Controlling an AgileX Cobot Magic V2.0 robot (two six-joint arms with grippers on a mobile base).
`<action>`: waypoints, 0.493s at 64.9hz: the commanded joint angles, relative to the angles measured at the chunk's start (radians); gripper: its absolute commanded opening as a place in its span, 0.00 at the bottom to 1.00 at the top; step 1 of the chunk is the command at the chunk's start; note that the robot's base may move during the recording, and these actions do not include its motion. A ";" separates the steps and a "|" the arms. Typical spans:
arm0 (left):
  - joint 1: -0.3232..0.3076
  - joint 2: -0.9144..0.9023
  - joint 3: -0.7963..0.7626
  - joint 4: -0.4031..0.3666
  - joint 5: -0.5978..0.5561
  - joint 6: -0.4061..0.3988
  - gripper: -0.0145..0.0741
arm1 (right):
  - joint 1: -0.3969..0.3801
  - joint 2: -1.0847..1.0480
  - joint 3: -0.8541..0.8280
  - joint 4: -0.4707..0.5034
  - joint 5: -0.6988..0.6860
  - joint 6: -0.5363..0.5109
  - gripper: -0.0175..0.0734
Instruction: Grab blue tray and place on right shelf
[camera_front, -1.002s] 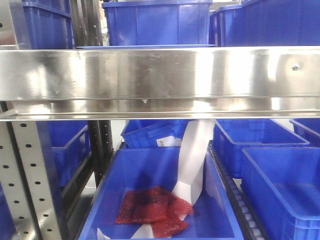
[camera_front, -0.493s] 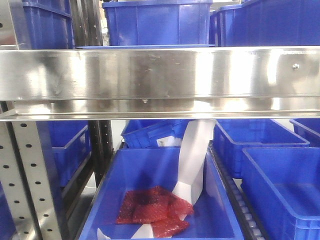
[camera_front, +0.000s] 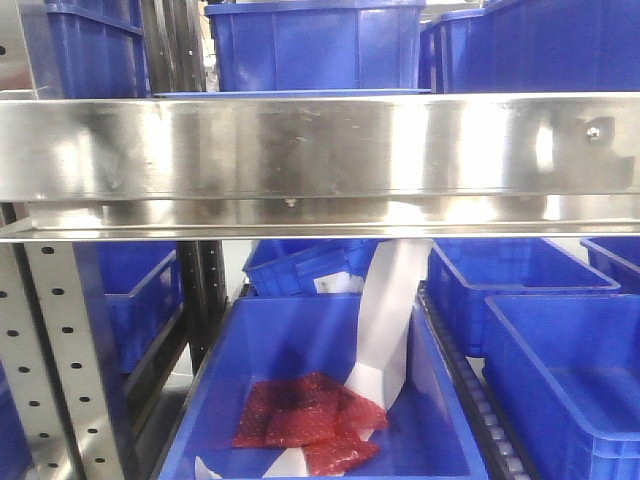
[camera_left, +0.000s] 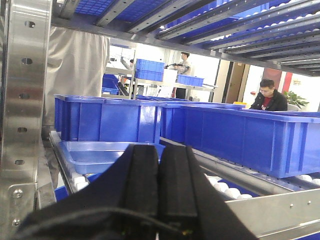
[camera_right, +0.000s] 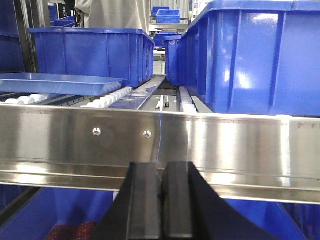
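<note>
The blue tray (camera_left: 95, 152) is shallow and light blue and lies on white rollers just beyond my left gripper (camera_left: 160, 148), which is shut with nothing between its fingers. In the right wrist view the blue tray (camera_right: 60, 82) sits up left, behind the shiny steel front beam of the shelf (camera_right: 240, 145). My right gripper (camera_right: 161, 166) is shut and empty, close in front of that beam and below its top edge. In the front view only the tray's thin front rim (camera_front: 290, 93) shows above the beam (camera_front: 320, 150). Neither gripper appears there.
Deep dark-blue bins (camera_front: 315, 45) stand behind and beside the tray, with a large one (camera_right: 255, 55) at the right. Below the beam a bin (camera_front: 320, 400) holds a red bag (camera_front: 305, 420) and a white paper strip. A perforated upright (camera_left: 25, 100) stands at the left. People are in the background.
A dark reflection has appeared on the beam around the screw near its right end. The bins, tray rim and lower bin look the same.
</note>
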 joint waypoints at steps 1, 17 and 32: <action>-0.005 0.011 -0.031 0.001 -0.074 -0.004 0.11 | -0.006 -0.014 -0.023 0.004 -0.087 -0.006 0.25; -0.005 0.011 -0.031 0.001 -0.074 -0.004 0.11 | -0.006 -0.014 -0.023 0.004 -0.087 -0.006 0.25; 0.003 0.011 -0.031 -0.060 0.032 -0.004 0.11 | -0.006 -0.014 -0.023 0.004 -0.087 -0.006 0.25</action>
